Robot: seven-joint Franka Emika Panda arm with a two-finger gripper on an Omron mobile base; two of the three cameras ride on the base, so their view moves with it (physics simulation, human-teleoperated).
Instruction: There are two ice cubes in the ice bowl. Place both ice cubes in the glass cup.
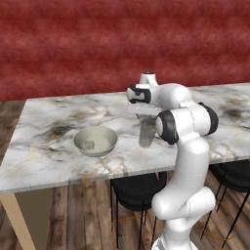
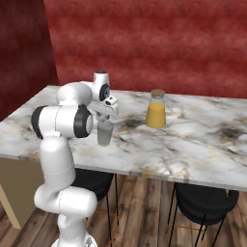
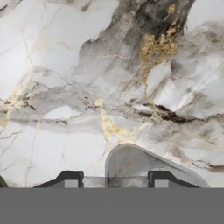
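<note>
The ice bowl (image 1: pixel 95 140) sits on the marble table left of the arm, with one small translucent ice cube (image 1: pixel 89 145) inside it. The glass cup (image 1: pixel 145 133) (image 2: pixel 104 132) stands upright to the bowl's right. My gripper (image 1: pixel 142 115) (image 2: pixel 104 118) hangs straight down just above the cup's mouth. In the hand view the gripper (image 3: pixel 116 180) is shut on a pale grey ice cube (image 3: pixel 116 183) held between the two dark fingertips (image 3: pixel 70 179), and the cup's rim (image 3: pixel 131 159) curves directly beneath them.
An amber bottle (image 2: pixel 156 109) with a tan cap stands on the table to the right of the cup. Dark stools (image 2: pixel 202 202) are tucked under the table's near edge. A red wall runs behind the table (image 1: pixel 44 161).
</note>
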